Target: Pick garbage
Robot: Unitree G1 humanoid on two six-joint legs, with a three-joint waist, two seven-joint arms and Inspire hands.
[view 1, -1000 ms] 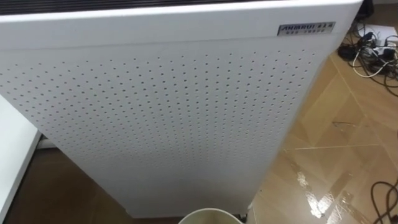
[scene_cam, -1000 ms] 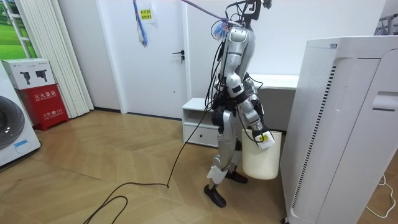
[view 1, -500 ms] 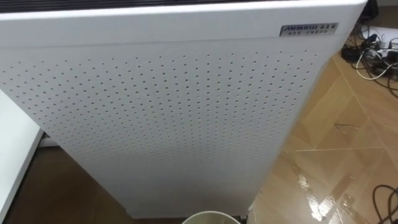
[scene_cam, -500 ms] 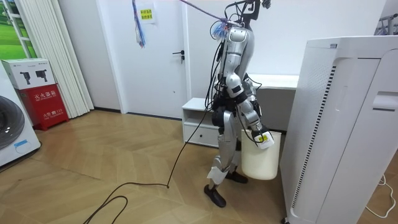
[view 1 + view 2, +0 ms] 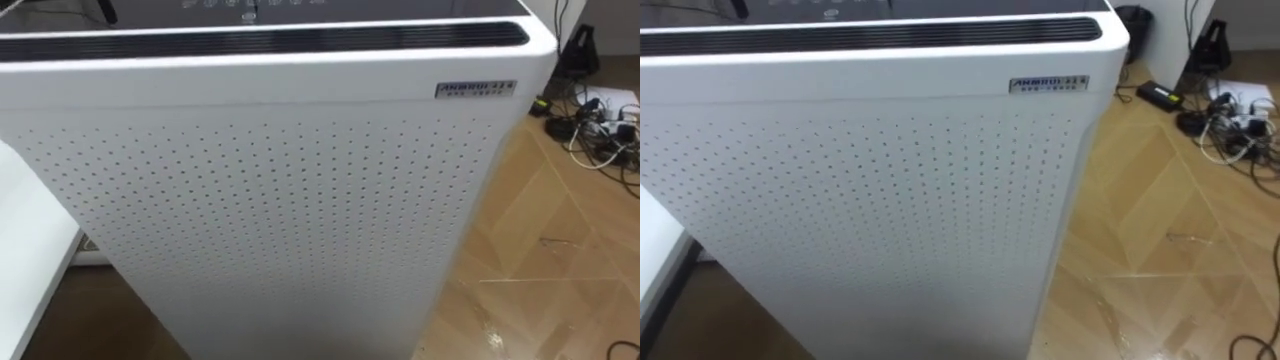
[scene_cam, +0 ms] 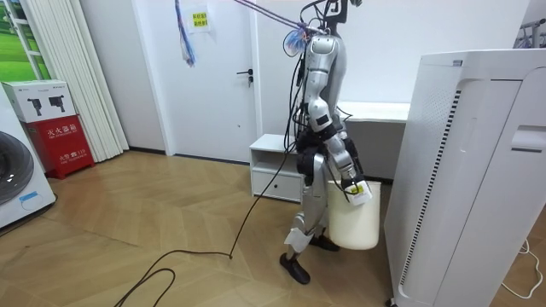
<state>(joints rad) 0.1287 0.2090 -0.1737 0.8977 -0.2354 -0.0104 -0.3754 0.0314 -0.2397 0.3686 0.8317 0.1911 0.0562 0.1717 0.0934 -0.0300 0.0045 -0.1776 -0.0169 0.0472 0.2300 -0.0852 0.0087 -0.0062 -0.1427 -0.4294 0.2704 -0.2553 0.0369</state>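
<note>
In the room view I stand at a white bin (image 6: 353,227), facing a tall white perforated appliance (image 6: 461,170) on the room view's right. My right hand (image 6: 347,180) hangs over the bin's rim, fingers closed on it, holding the bin. The eye views look down at the appliance's dotted front panel (image 5: 300,210) and dark top vent (image 5: 870,35).
Loose cables and a power strip (image 5: 600,115) lie on the wooden floor to the appliance's right. A white surface edge (image 5: 25,240) shows at my left. Behind me stand a low white cabinet (image 6: 273,162) and a desk (image 6: 380,111).
The eye view has tilted up, so the bin's rim has dropped out of it. In the room view my body straightened slightly and the hand with the bin shifted a little left.
</note>
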